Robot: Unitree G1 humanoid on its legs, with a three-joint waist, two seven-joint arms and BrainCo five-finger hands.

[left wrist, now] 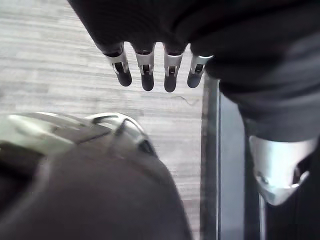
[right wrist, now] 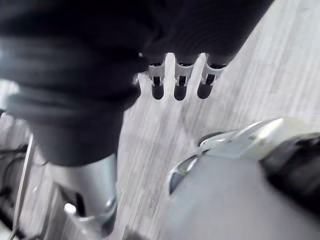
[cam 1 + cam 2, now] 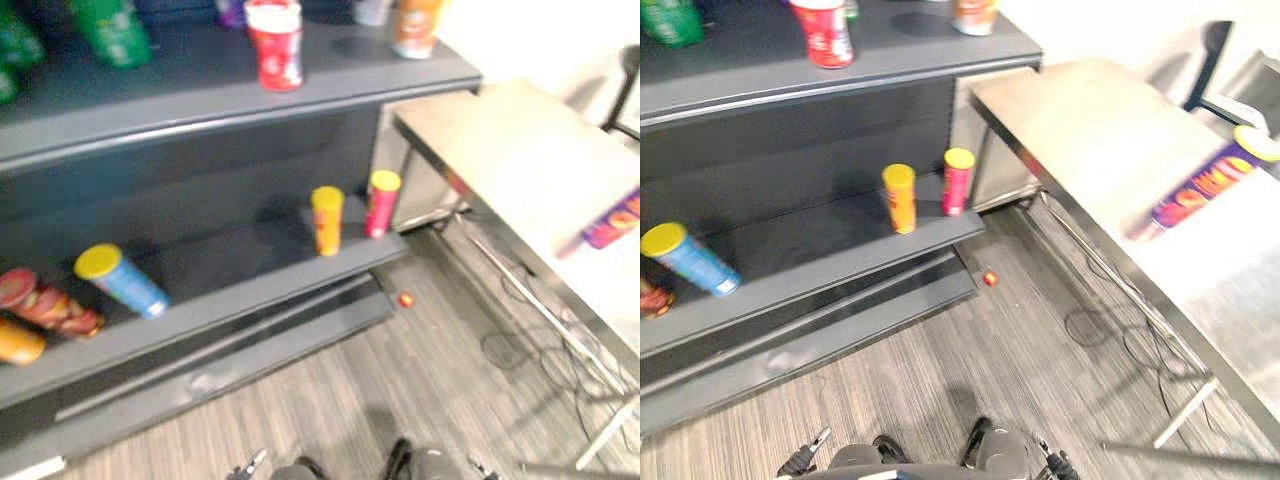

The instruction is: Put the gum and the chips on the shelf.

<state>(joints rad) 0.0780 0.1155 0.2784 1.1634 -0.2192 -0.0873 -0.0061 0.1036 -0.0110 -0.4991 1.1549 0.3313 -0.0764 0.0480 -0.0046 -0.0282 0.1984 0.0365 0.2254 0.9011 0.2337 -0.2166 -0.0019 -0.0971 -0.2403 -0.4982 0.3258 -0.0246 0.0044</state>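
A dark grey shelf unit point(image 3: 200, 110) takes up the head view from 9 o'clock round to 12 o'clock. A steel table point(image 3: 1090, 130) runs from the centre out toward 4 o'clock.

The purple chips tube point(image 3: 1208, 182) stands upright on the table at about 3 o'clock, with its yellow lid on top. It is well apart from the shelf unit.

On the upper shelf, a red can point(image 3: 275, 45) stands at 12 o'clock, an orange container point(image 3: 415, 25) at 1 o'clock, and green containers point(image 3: 110, 30) at 11 o'clock.

On the lower shelf, near its right end, a yellow tube point(image 3: 327, 220) stands upright. A pink tube point(image 3: 381, 203) with a yellow lid stands just beside it, at its 3 o'clock. At 9 o'clock a blue tube point(image 3: 122, 281) with a yellow lid stands upright.

A small red object point(image 3: 405, 298) sits on the wood-grain floor point(image 3: 970, 360) below the right end of the lower shelf. It may be the gum, but it is too small to tell.

In its wrist view the left hand point(image 1: 170, 75) hangs over the floor with its fingers loose and straight, grasping nothing. The right hand point(image 2: 181, 82) hangs the same way in its own wrist view, released and empty.
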